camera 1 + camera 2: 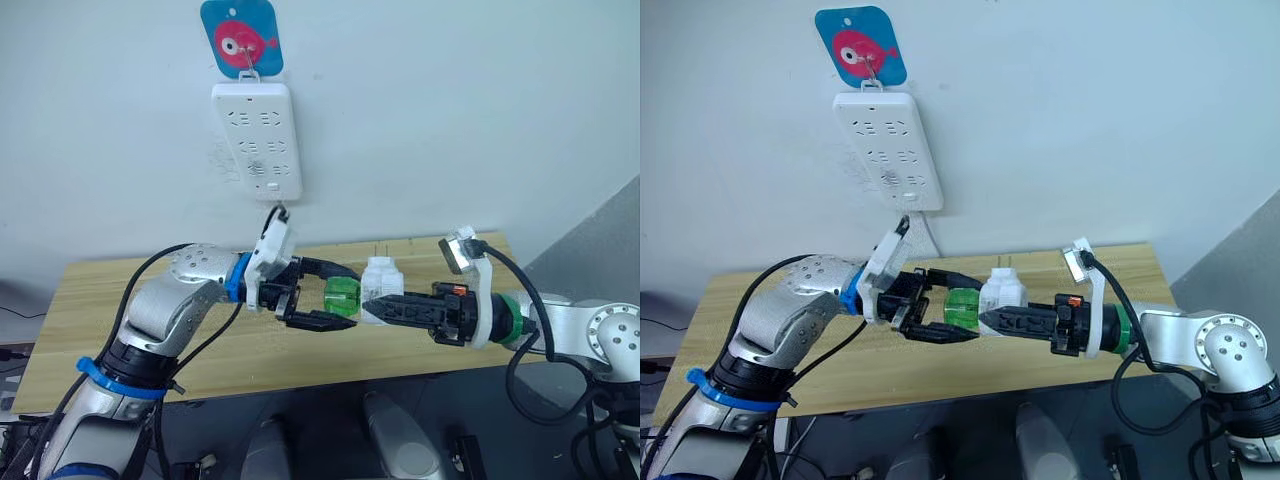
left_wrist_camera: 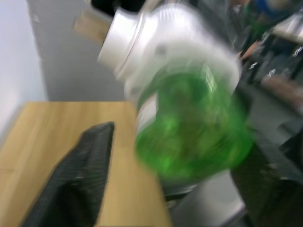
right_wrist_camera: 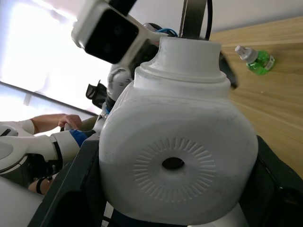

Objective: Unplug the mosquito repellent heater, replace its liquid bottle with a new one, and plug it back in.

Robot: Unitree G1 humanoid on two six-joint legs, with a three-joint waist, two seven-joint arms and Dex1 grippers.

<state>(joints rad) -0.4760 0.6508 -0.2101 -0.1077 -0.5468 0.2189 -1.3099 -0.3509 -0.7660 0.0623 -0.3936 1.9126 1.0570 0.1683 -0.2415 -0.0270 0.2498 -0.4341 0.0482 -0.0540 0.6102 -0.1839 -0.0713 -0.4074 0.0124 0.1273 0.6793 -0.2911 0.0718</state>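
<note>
Centre of the frame, above the wooden table (image 1: 120,300): the right pincer (image 1: 372,308) is closed on the white mosquito repellent heater (image 1: 381,283), prongs pointing up. A green liquid bottle (image 1: 342,297) projects from the heater toward the left pincer (image 1: 335,296), whose two black fingers are spread apart around the bottle. Upper left: a white power strip (image 1: 257,139) hangs on the wall. A second green bottle (image 3: 255,59) stands on the table.

A pale wooden table (image 1: 130,300) (against the wall) carries a small green bottle (image 3: 254,59) standing on it.
</note>
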